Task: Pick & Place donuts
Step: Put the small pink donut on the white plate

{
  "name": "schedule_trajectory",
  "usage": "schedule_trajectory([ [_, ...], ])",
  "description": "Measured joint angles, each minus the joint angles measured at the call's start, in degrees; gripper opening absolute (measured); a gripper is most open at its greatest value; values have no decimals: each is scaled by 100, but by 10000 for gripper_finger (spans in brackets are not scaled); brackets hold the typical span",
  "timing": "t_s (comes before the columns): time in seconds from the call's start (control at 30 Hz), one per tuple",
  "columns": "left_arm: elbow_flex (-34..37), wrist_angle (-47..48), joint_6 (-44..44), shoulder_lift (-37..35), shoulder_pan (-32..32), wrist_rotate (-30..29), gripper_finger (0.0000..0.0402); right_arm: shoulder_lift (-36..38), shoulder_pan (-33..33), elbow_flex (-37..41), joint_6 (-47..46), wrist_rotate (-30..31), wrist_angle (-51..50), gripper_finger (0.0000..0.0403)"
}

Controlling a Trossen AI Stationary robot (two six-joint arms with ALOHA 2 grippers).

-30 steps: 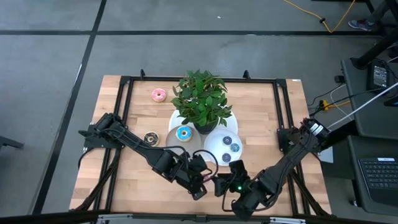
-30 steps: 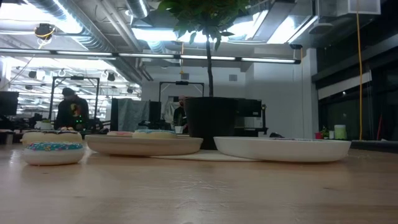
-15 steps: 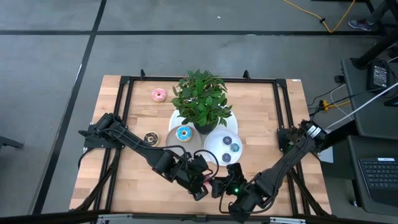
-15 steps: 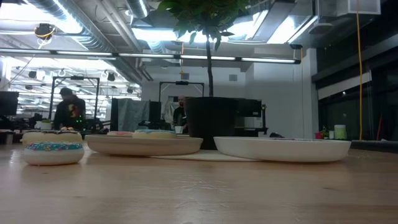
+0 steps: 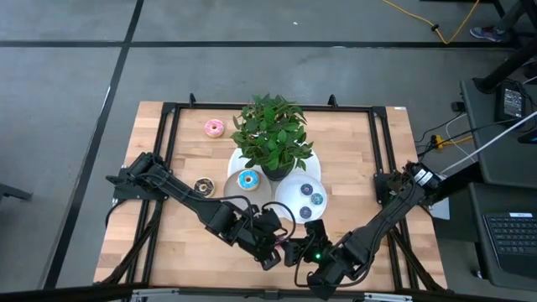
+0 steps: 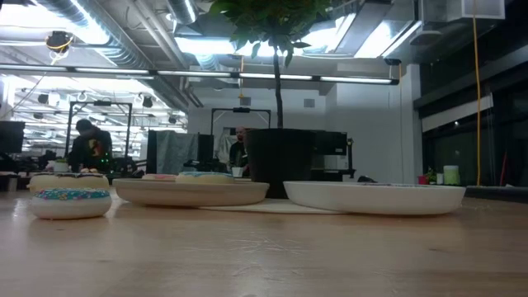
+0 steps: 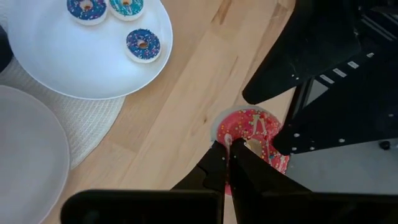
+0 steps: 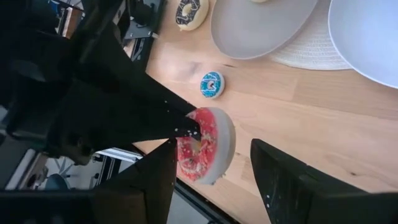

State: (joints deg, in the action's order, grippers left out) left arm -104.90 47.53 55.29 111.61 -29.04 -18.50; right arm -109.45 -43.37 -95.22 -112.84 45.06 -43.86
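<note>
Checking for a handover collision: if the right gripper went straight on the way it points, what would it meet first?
Probably the pink donut held by the shut left gripper, right ahead between the right gripper and its open fingers.

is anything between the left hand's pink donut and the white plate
Nothing visible does. The left hand is shut on the pink donut near the table's front edge, and bare wood lies between it and the white plate. The right hand hangs open right beside the donut, not on that path.

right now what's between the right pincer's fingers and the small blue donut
The pink sprinkled donut, gripped by the shut left pincer, sits before the open right pincer; beyond it, bare wood up to the small blue donut, per the right wrist view.
</note>
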Motion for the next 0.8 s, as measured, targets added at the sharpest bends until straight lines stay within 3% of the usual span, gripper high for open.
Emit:
schedule_trajectory([
  [0.37,0,-187,-205,0,-33,13,3,0,2,0,44,-9,83,195],
  [0.8,0,-190,-106,0,-39,61,3,2,2,0,81,-24,118,75],
])
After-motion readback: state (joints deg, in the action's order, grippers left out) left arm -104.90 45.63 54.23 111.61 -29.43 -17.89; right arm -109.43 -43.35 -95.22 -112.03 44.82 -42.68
